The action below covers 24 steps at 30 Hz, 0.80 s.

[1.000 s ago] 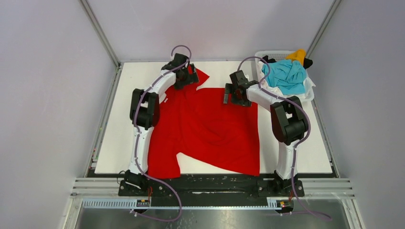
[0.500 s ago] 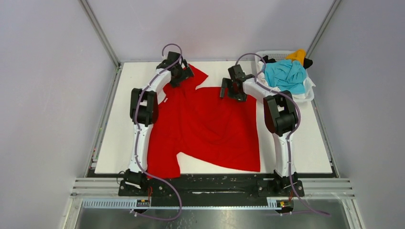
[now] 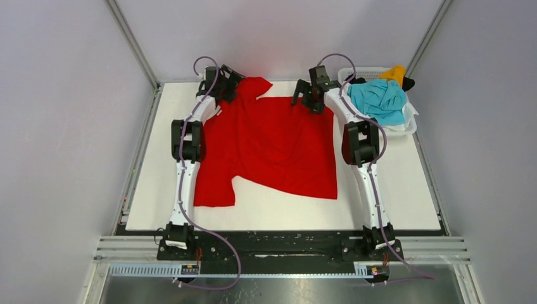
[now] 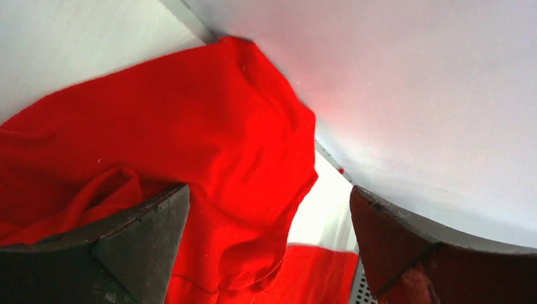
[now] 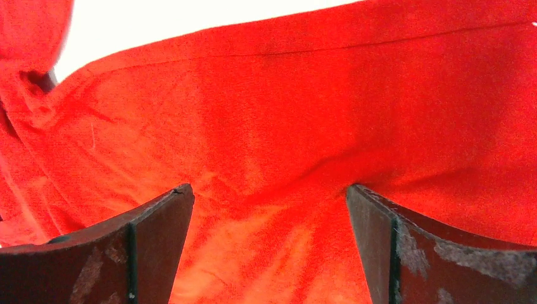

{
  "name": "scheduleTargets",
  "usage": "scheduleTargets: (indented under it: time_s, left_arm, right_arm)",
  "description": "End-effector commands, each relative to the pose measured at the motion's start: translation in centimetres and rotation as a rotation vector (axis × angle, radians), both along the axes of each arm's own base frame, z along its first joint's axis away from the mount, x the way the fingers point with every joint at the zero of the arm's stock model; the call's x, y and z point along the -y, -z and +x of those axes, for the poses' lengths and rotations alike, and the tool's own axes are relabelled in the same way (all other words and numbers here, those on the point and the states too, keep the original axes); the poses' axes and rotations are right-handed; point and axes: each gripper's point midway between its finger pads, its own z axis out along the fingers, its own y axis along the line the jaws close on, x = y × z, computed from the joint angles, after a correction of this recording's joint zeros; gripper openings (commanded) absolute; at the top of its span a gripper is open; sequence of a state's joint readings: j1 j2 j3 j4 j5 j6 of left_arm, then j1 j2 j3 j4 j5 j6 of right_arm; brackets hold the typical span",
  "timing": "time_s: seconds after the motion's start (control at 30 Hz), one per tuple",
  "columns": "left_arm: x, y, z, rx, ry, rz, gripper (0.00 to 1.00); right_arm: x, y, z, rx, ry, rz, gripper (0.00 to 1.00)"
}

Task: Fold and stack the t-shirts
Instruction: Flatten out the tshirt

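Observation:
A large red t-shirt (image 3: 272,145) lies spread on the white table (image 3: 392,190), its collar end toward the left side. My left gripper (image 3: 227,90) is open at the shirt's far left corner. In the left wrist view that gripper (image 4: 269,190) straddles a bunched red sleeve (image 4: 209,126), one finger (image 4: 139,240) set on the cloth. My right gripper (image 3: 304,101) is open at the far right edge. Seen from the right wrist, its (image 5: 269,187) fingertips press into the cloth (image 5: 285,126), and creases fan out between them. More t-shirts, turquoise (image 3: 380,100), yellow-orange (image 3: 397,73) and black (image 3: 409,82), fill the basket.
The white plastic basket (image 3: 354,71) stands at the far right corner, close beside my right arm. The back wall (image 4: 411,95) rises just behind my left gripper. A metal frame rail (image 3: 139,145) runs along the table's left side.
Both grippers moved toward the far edge and both arms stretched out. The red shirt slid with them, away from the near edge, and its far part spread flatter.

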<state>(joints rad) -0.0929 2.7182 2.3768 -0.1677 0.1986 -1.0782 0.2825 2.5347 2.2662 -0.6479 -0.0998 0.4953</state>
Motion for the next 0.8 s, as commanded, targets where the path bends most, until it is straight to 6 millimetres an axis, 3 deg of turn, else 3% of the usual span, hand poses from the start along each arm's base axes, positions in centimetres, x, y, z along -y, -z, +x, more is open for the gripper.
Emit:
scheduleTargets:
  time_s: [0.0, 0.1, 0.2, 0.27, 0.37, 0.43, 0.47, 0.5, 0.6, 0.7, 0.77]
  left_arm:
    - [-0.7, -1.4, 1.8, 0.064, -0.031, -0.115, 0.99]
    - [-0.4, -5.8, 1.3, 0.126, 0.01, -0.069, 0.99]
    - [-0.6, -11.0, -0.5, 0.183, 0.04, -0.009, 0.99]
    - [-0.8, -14.0, -2.5, 0.195, 0.064, 0.044, 0.99]
    - [-1.5, -16.6, -6.6, 0.161, 0.1, 0.144, 0.99]
    - [-2.5, -16.1, -10.5, 0.078, 0.109, 0.226, 0.99]
    - [-3.1, -14.4, -12.7, 0.014, 0.111, 0.263, 0.99]
    - [-3.9, -14.7, -15.1, -0.011, 0.104, 0.297, 0.99]
    - [-5.9, -11.3, -20.8, -0.13, 0.089, 0.39, 0.99]
    - [-6.3, -7.4, -25.0, -0.22, 0.116, 0.406, 0.99]
    - [-6.2, -4.8, -26.7, -0.279, 0.135, 0.4, 0.99]
  right_arm:
    - [-0.2, -3.0, 2.4, 0.059, -0.017, 0.04, 1.0]
    - [0.2, -5.7, 2.6, 0.118, -0.04, 0.014, 1.0]
    - [1.0, -9.0, 1.9, 0.171, -0.051, -0.01, 1.0]
    - [1.4, -12.1, 0.6, 0.205, -0.055, -0.013, 0.99]
    - [1.9, -14.4, -2.1, 0.208, -0.064, -0.015, 0.99]
    - [1.9, -14.5, -4.6, 0.199, -0.071, -0.015, 0.99]
    - [1.8, -14.2, -5.8, 0.198, -0.07, -0.012, 1.0]
    - [1.8, -12.3, -8.1, 0.163, -0.068, -0.014, 0.99]
    - [1.7, -10.4, -12.7, 0.151, -0.061, 0.001, 0.99]
    - [1.7, -7.8, -16.7, 0.105, -0.064, -0.011, 1.0]
    - [1.6, -5.5, -18.6, 0.047, -0.064, -0.015, 0.99]
